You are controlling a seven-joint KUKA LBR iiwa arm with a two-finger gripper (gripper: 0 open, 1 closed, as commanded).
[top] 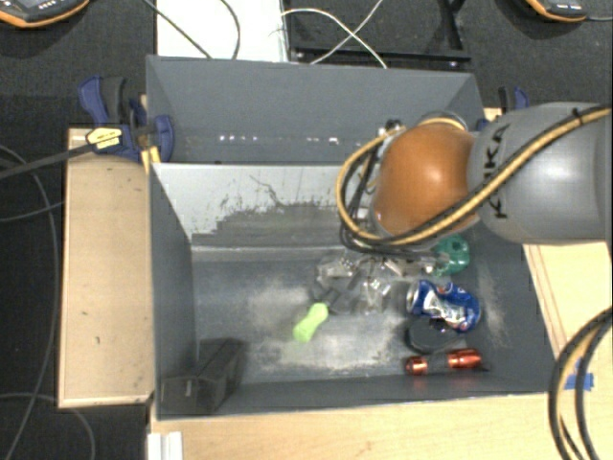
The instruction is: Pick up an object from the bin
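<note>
Green stub (309, 322) lying loose on floor of bin (230, 257), near centre, just left of gripper (360, 289), apart from it, ungrasped. Long axis diagonal, upper end pointing right toward gripper. Jaws low beside it, probably for approach; open or closed cannot be told.

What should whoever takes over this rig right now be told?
End effector: low near the middle of the grey metal bin, nothing visibly held.
Things: small lime-green plastic piece beside it, toward the view's left; crumpled blue-and-white drink can, black flat disc, red-brown cylinder and teal round object toward the right; black block in the near-left corner.
Done: nothing lifted out.
Left: grasp one thing and lift it.
</note>
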